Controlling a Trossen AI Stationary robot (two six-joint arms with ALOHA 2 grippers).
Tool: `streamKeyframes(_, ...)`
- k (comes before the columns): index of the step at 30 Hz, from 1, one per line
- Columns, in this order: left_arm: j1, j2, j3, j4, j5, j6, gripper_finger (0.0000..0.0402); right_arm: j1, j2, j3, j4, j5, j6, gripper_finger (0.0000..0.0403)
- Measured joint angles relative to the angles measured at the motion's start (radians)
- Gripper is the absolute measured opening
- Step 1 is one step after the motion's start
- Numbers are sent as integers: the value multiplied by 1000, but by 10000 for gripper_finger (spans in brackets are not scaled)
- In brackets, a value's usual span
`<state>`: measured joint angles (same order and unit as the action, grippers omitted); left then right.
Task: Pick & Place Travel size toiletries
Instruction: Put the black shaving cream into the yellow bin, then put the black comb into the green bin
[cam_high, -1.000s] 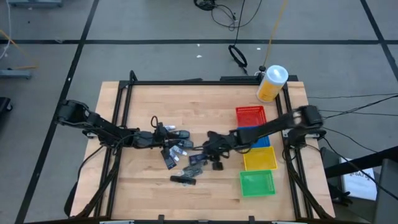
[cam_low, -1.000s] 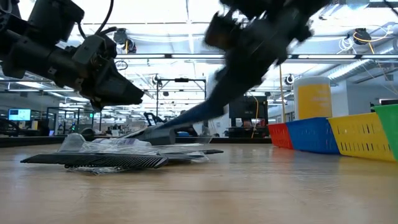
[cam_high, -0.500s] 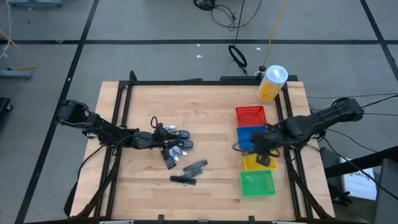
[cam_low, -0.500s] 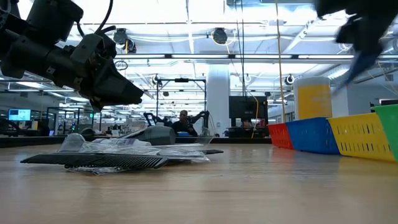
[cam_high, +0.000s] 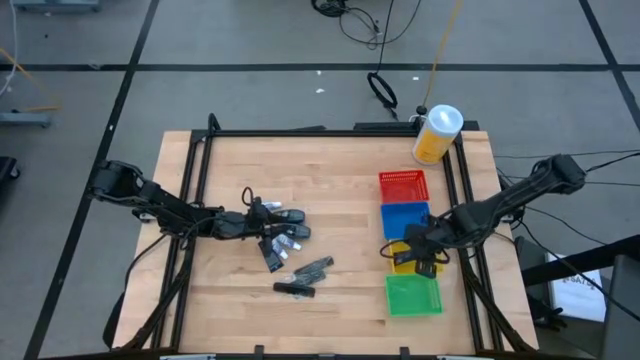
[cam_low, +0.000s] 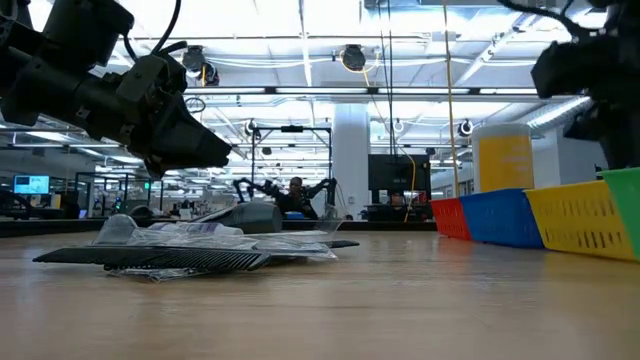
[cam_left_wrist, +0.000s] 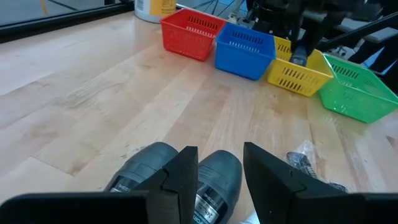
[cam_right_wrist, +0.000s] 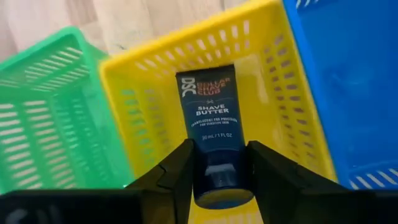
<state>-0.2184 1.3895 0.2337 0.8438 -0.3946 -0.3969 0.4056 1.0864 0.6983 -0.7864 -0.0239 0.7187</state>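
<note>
My right gripper (cam_high: 408, 255) is over the yellow basket (cam_high: 432, 262), shut on a black tube (cam_right_wrist: 208, 118) labelled shave butter. The other travel size toiletries (cam_high: 285, 245), dark tubes and silvery sachets, lie in a loose pile on the wood at the table's middle left and also show as the flat pile (cam_low: 190, 250) in the low view. My left gripper (cam_left_wrist: 221, 168) is open and hovers over the pile's far end, its fingers standing above two dark grey tubes (cam_left_wrist: 214, 180). In the low view the left gripper (cam_low: 190, 150) sits clear above the pile. My right gripper pinches the black tube by its cap end (cam_right_wrist: 214, 171) between the two fingers (cam_right_wrist: 180, 171), coming from above and pointing down. The tube hangs below the fingers inside the yellow basket's walls (cam_right_wrist: 140, 118). Whether its lower end touches the basket floor I cannot tell.
Red (cam_high: 403, 185), blue (cam_high: 405, 216), yellow and green (cam_high: 413, 293) baskets stand in a row along the table's right side. A yellow canister with a white lid (cam_high: 437, 134) stands at the far right corner. Bare wood lies between the pile and the baskets.
My right gripper has lifted the black tube from the pile and swung it toward the table's right edge, past the blue basket, then a little toward the near edge until it hangs over the yellow basket. The left arm and the pile have kept still.
</note>
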Motion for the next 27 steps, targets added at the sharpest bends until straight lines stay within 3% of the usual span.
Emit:
streamKeyframes(11, 0, 0, 0, 3, 0, 6, 127, -53, -11, -28, -42, 23, -2, 223)
streamKeyframes(17, 0, 0, 0, 65, 0, 10, 127, -59, -33, 75, -48, 47, -2, 224)
streamKeyframes(23, -5, 0, 0, 100, -1, 18, 127, -54, -15, 103, 280, 148, -128, 202)
streamKeyframes(27, -22, 0, 0, 100, -2, 21, 127, -60, 73, 85, 543, 208, -262, 192)
